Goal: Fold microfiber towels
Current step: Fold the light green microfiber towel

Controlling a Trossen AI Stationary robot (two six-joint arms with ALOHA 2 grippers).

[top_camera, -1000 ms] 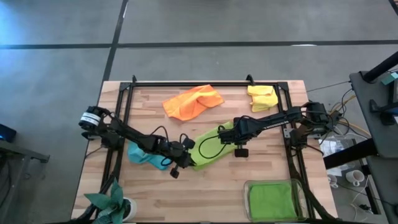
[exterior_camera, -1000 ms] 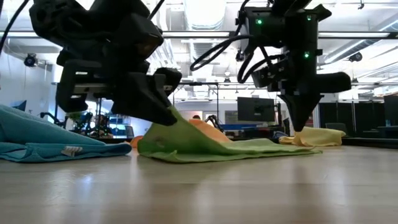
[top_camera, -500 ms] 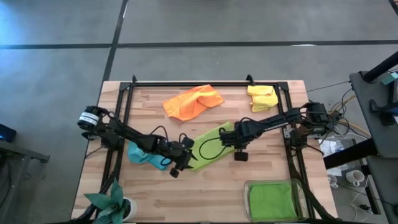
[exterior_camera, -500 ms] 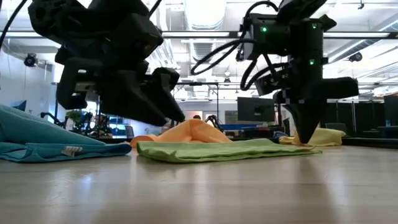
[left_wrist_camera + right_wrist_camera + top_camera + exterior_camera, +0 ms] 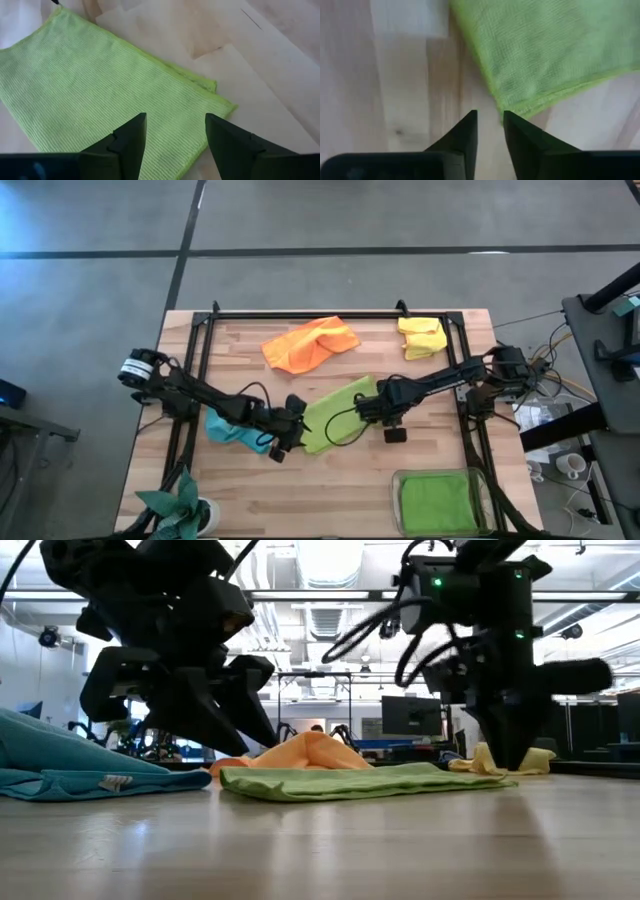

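A yellow-green towel (image 5: 335,412) with a fine ribbed weave lies on the pale wood-grain desk (image 5: 250,490). Others are orange (image 5: 310,343), yellow (image 5: 421,337), light blue (image 5: 232,430) and green (image 5: 437,500). Both arms are black.

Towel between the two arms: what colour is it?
Yellow-green towel, clearest in the left wrist view.

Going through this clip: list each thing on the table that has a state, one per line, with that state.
yellow-green towel: folded over, flat at table centre, released
orange towel: crumpled, unfolded
yellow towel: crumpled, unfolded
light blue towel: bunched under the left arm
green towel: folded, inside the clear tray
left gripper: open, over the yellow-green towel
right gripper: slightly open, just off that towel's corner
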